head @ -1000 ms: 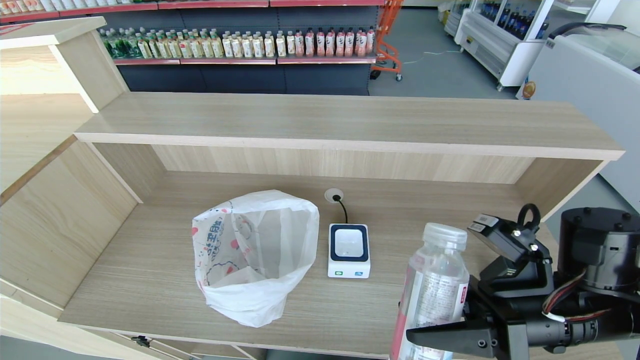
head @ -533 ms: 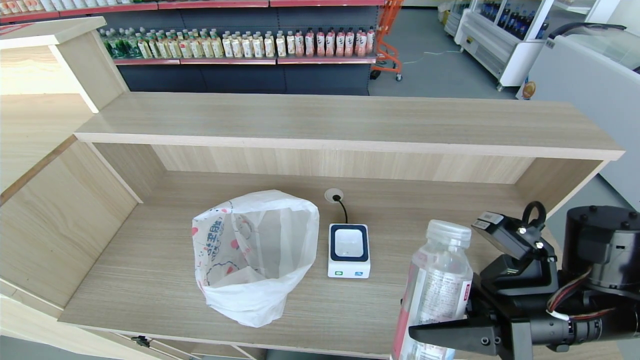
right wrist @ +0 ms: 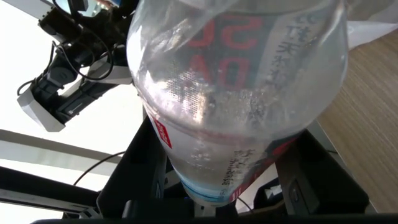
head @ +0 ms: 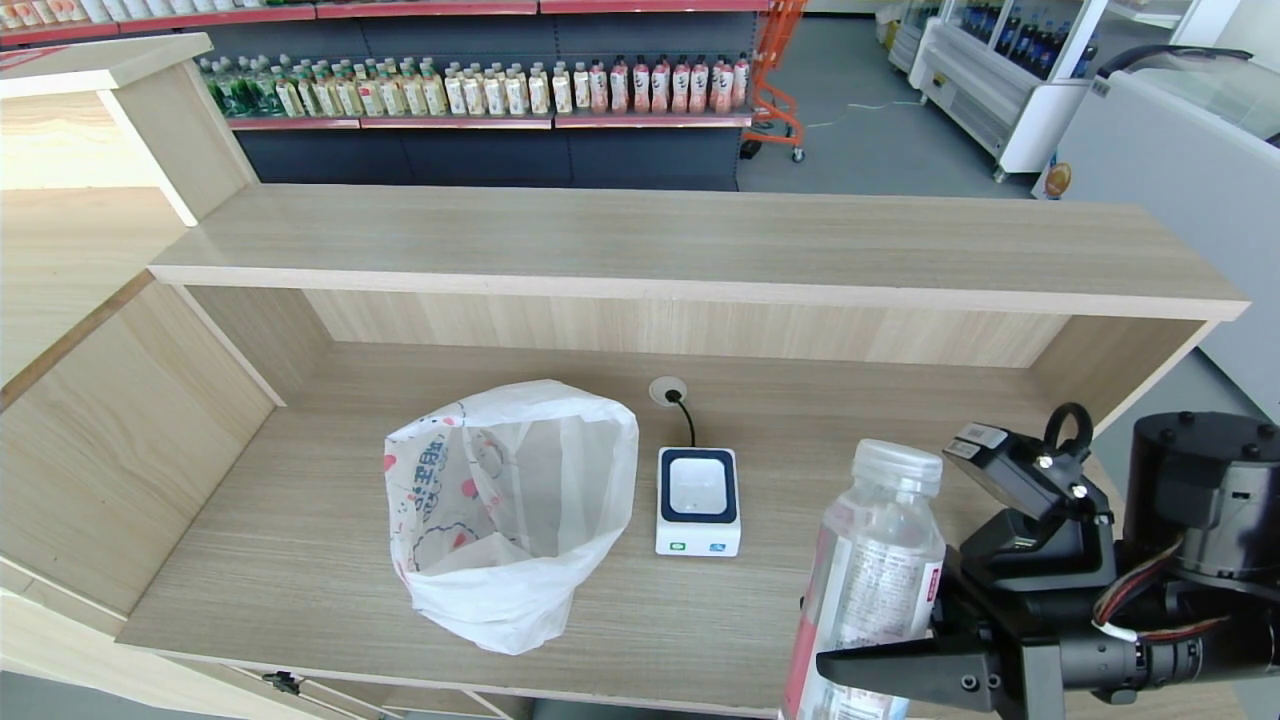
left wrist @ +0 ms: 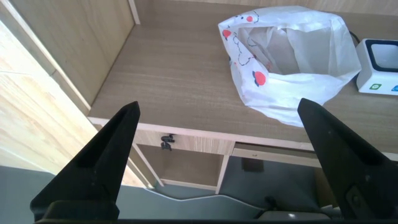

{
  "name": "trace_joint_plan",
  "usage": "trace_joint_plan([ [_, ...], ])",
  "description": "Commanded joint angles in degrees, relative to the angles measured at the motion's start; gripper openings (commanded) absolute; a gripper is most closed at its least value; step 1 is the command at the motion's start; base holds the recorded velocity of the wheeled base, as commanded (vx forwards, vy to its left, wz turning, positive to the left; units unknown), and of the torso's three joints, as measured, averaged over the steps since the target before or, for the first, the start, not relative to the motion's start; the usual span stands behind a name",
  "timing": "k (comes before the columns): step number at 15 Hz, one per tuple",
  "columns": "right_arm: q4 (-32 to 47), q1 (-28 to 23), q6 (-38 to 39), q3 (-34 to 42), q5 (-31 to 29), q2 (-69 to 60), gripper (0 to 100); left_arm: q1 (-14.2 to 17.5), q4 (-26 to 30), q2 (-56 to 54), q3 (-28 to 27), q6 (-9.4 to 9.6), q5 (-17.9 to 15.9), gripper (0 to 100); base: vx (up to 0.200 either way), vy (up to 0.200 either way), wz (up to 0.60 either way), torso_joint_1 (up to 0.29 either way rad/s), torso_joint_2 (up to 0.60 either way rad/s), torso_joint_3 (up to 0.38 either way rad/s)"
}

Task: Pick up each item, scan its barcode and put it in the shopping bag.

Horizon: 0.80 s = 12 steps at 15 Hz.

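Keeps the bottle (head: pixel 880 560) practically where it was a second ago; hardly differs from half a second back. Holds it upright at the near right, over the near edge of the counter (head: pixel 250 540), cap up, with the right gripper (head: pixel 865 655) clamped on the labelled lower body. Hangs the left gripper (left wrist: pixel 211 162) off the counter's near left edge, fingers wide apart, holding nothing, facing the shopping bag (head: pixel 510 510).

Looks like the scanning step, not yet done. To do it well:

- Carry the bottle left and a little farther, to above the scanner (head: pixel 698 498), just right of the bag and well apart from the bottle for now.
- Turn the label's barcode down toward the dark-framed window. Barcode side impossible to tell from here, so rotate slowly about the long axis, pausing at each face.
- Tilt the wrist rather than squeezing harder: thin clear plastic, likely to dent or slip.
- Stay clear of the bag's standing rim, and of the cable (head: pixel 683 412) running from the scanner's far side to the hole in the counter.

Ignore the drink shelves (head: pixel 480 90) far behind.
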Motion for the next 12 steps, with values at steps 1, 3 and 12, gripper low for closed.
trace_joint_plan([
  [1,0.0,0.1,0.0,0.0,0.0,0.4,0,0.0,0.0,0.0,0.0,-0.02,0.0,100,0.0,0.0,0.0,0.0,0.0,0.0],
  [3,0.0,0.3,-0.1,0.0,0.0,0.4,0,0.0,0.0,0.0,0.0,-0.02,0.0,100,0.0,0.0,0.0,0.0,0.0,0.0],
  [12,1.4,-4.0,-2.4,-0.3,-8.4,-0.2,0,0.0,0.0,0.0,0.0,-0.02,0.0,100,0.0,0.0,0.0,0.0,0.0,0.0],
])
